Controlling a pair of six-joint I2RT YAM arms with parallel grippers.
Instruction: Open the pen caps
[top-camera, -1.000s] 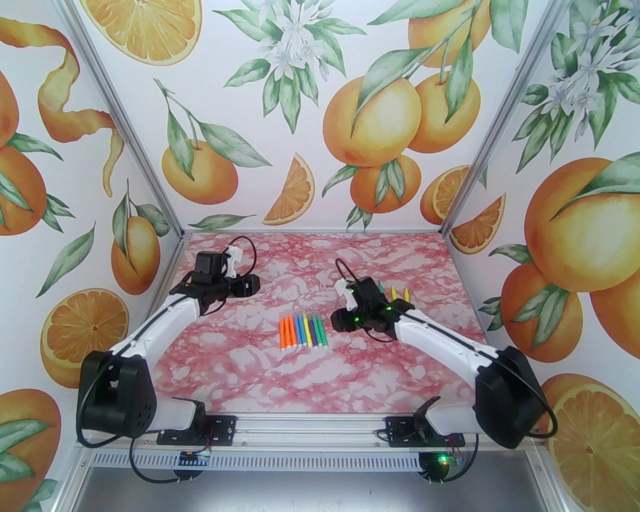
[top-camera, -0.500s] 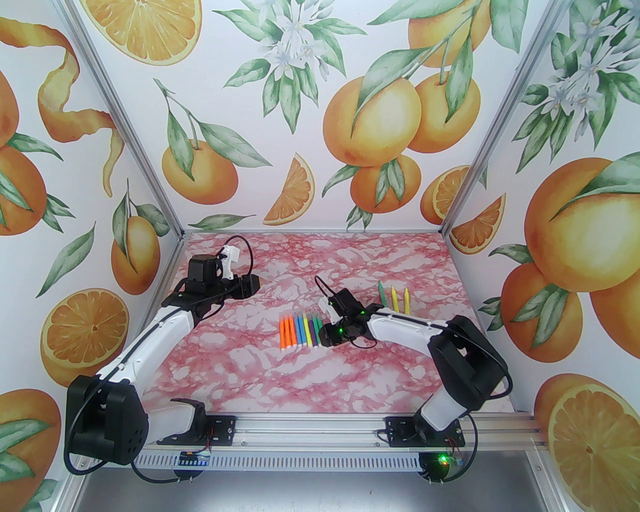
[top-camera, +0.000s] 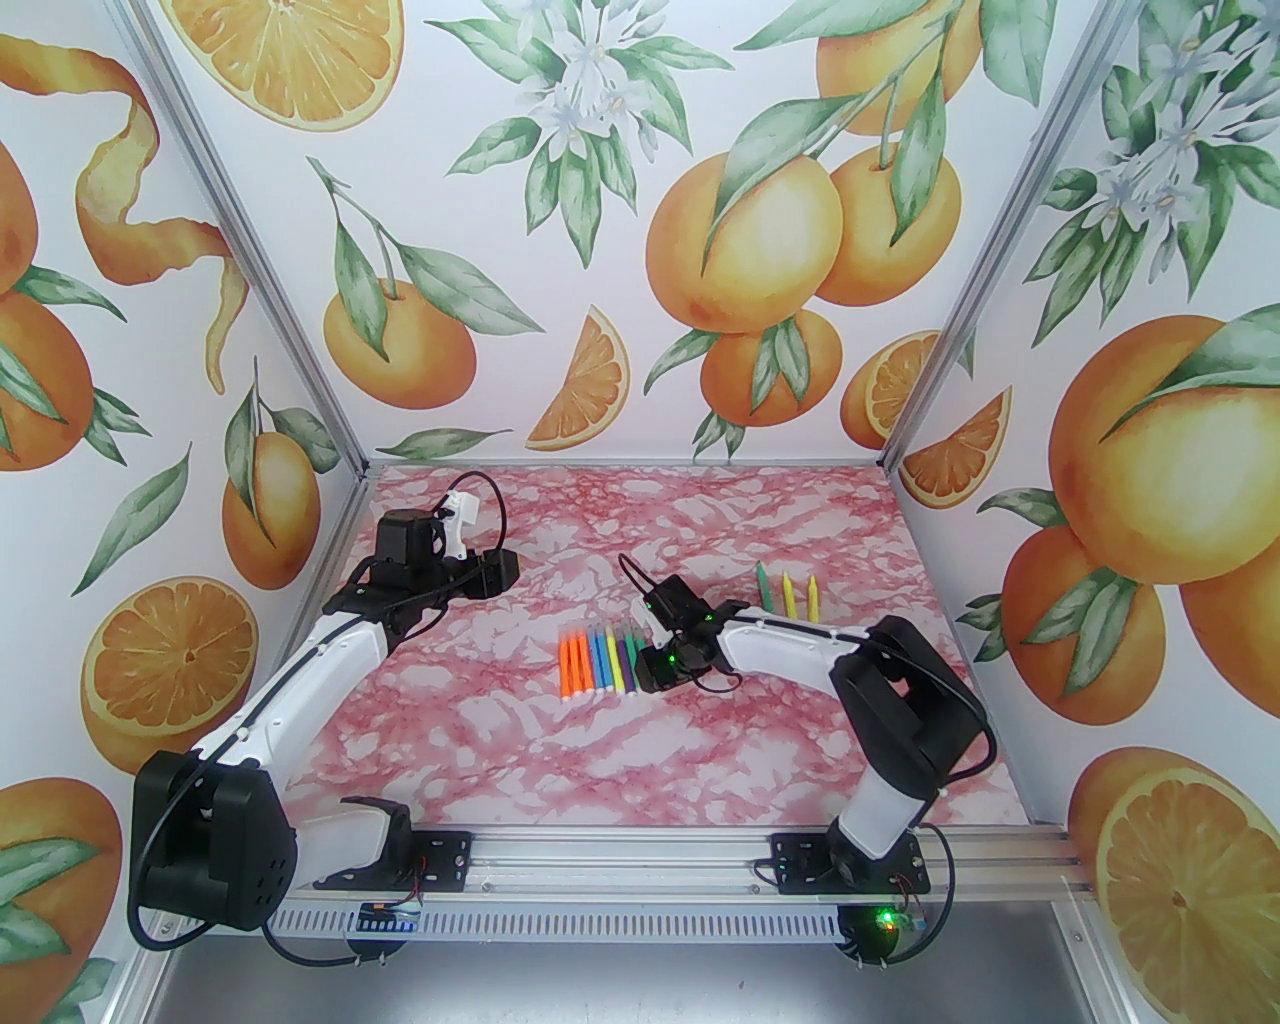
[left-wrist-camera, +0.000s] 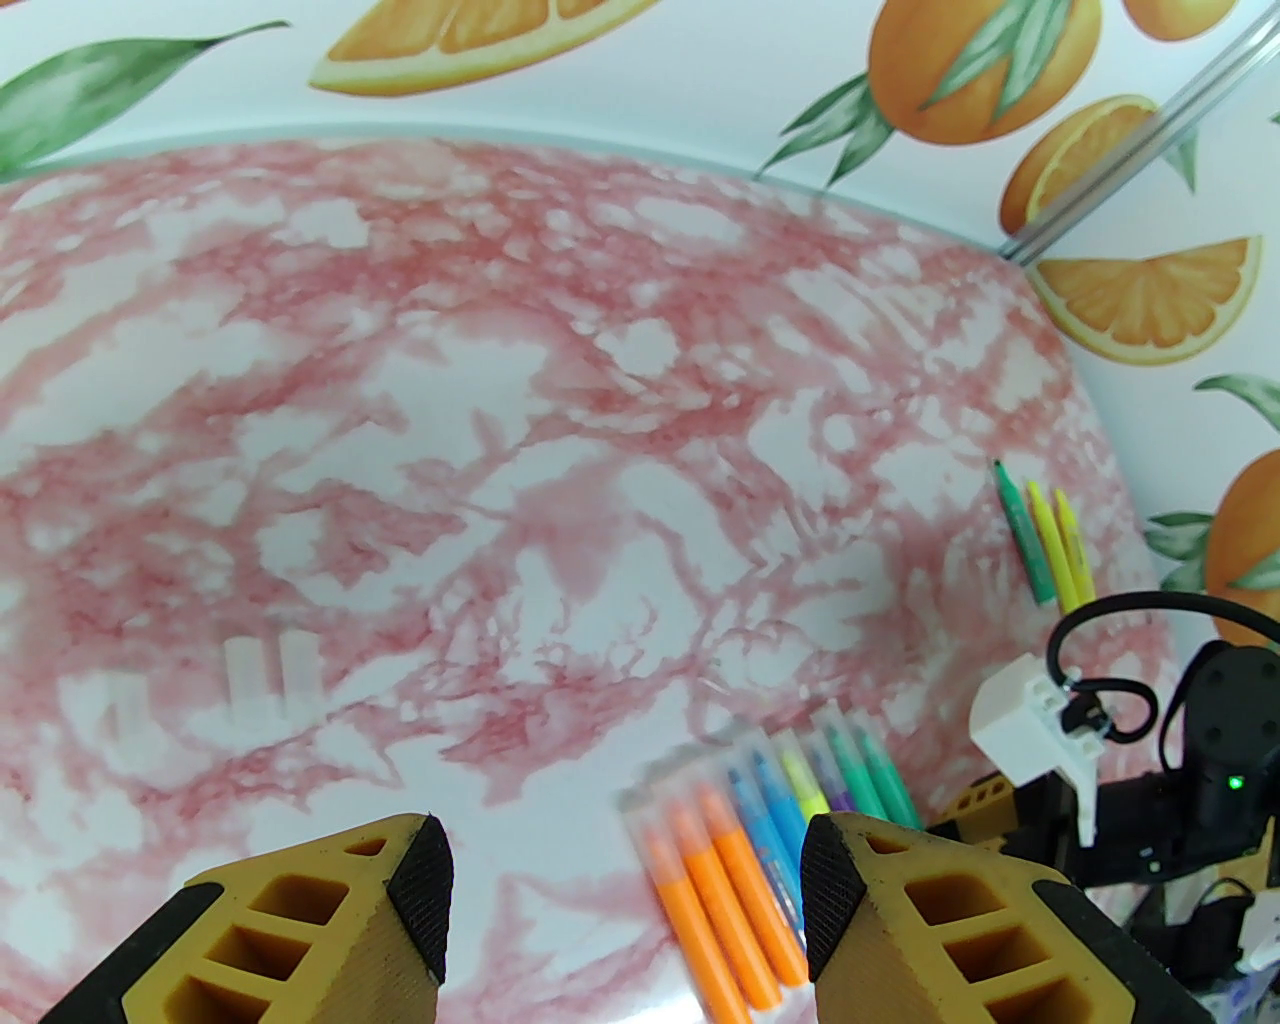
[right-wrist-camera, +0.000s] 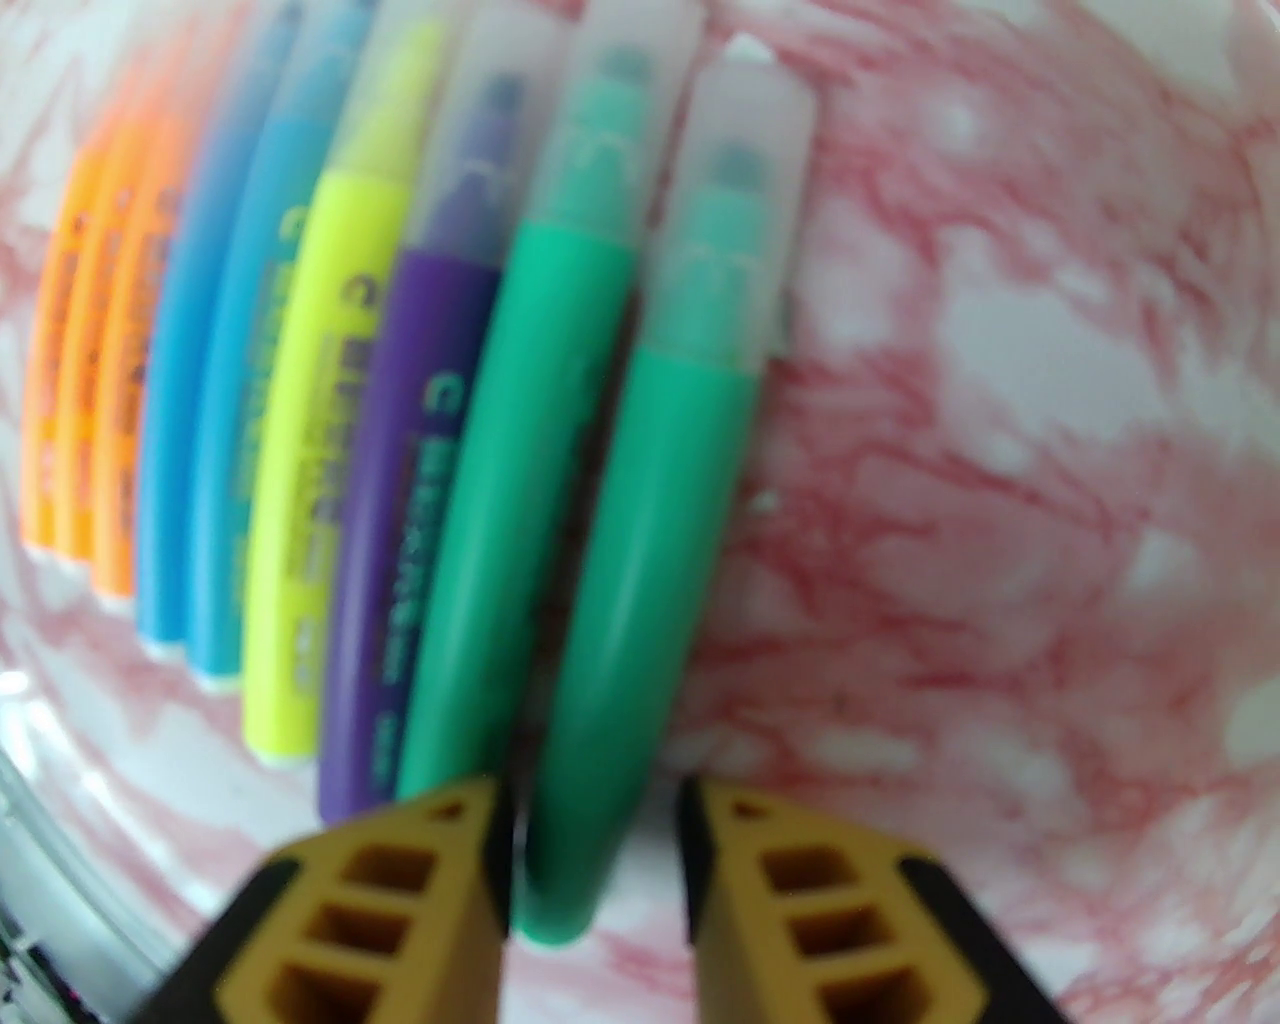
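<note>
**Right gripper** (right-wrist-camera: 590, 800). Your jaws stand partly open, one on each side of the near end of the outermost green marker (right-wrist-camera: 640, 520). The left pad (right-wrist-camera: 497, 850) sits against or very close to the barrel. The right pad (right-wrist-camera: 692, 850) has a sliver of table showing beside it. Nothing is clamped. The wrist picture is blurred, so contact on the left side cannot be confirmed.

**Outward from those jaws.** The marker runs straight ahead, flat on the table (right-wrist-camera: 1000, 400), with a narrow gap to a second green one on its left. Further left lie one purple, one yellow, two blue and three orange, side by side in one row of markers (top-camera: 605, 660).

**Pen caps** (right-wrist-camera: 745, 200). You will find them at the far ends, away from your fingers. They are frosted, see-through sleeves with the coloured tips visible inside. Those on the green, purple and yellow markers are seated. The orange ends are too blurred to judge.

**Beyond and to the right of this gripper.** Three loose markers (top-camera: 789, 595), one green and two yellow, lie well apart from the row, their pointed ends facing away.

**Left gripper** (left-wrist-camera: 625, 850). Your jaws are spread wide and hold nothing. It hangs above the table, well to the left of the row. From its wrist, the row lies just ahead by its right finger, which covers part of it. Ahead and to its left, three pale short pieces (left-wrist-camera: 270, 675) rest on the table, too faint to identify.
</note>
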